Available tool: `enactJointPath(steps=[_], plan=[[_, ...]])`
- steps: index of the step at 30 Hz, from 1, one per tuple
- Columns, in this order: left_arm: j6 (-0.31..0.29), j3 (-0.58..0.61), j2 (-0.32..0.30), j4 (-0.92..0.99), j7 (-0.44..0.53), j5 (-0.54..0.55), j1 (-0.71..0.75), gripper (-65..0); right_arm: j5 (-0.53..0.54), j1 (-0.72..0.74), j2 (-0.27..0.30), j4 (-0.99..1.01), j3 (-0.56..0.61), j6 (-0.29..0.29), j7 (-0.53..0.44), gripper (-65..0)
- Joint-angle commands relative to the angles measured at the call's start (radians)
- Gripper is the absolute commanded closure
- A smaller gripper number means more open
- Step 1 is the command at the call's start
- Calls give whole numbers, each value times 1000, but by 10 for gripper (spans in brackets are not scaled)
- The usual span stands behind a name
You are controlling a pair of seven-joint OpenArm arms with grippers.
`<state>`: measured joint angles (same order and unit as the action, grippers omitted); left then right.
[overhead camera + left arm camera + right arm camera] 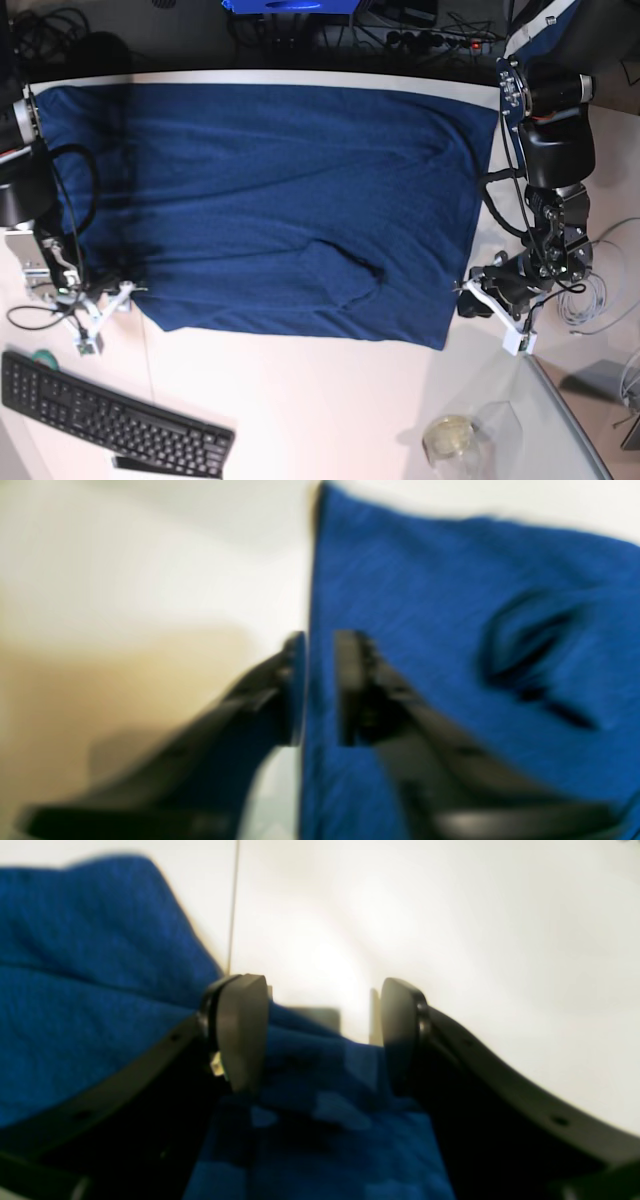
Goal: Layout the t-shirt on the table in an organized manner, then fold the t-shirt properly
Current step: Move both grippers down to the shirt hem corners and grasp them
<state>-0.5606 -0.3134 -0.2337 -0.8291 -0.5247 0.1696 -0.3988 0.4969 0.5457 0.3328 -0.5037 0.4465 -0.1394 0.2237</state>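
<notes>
The dark navy t-shirt (270, 200) lies spread wide across the white table (300, 400), with a raised wrinkle near its lower middle. My left gripper (468, 290) is at the shirt's lower right corner. In the left wrist view its fingers (321, 637) stand a little apart, astride the shirt's straight edge (425, 605). My right gripper (120, 293) is at the lower left corner. In the right wrist view it is open wide (320, 985), with blue cloth (75, 990) lying loose between and below the fingers.
A black keyboard (110, 415) lies at the front left. A grey translucent tray (560, 420) and a small glass jar (450, 437) sit at the front right. Cables (590, 290) hang beside the left arm. A thin seam (232, 905) crosses the tabletop.
</notes>
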Motion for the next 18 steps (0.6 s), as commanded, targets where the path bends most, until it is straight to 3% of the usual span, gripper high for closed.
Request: enactJointPath(steps=[1,4,8,15,18], plan=[[-2,-3,-17,0,24,12,-25,-237,7,40,-4,1,2,-2,-37,-341],[-2,-2,-19,69,38,12,-58,-308,7,40,-11,9,2,-2,-40,-341],[-2,-2,-39,184,50,12,-111,-306,9,44,-13,-43,1,-2,-40,-341],[-2,0,-33,337,185,11,-188,-306,9,70,-14,-59,2,-2,-39,-341],[-2,10,-29,413,226,9,-223,-306,9,70,-47,-39,5,-2,-39,-342]])
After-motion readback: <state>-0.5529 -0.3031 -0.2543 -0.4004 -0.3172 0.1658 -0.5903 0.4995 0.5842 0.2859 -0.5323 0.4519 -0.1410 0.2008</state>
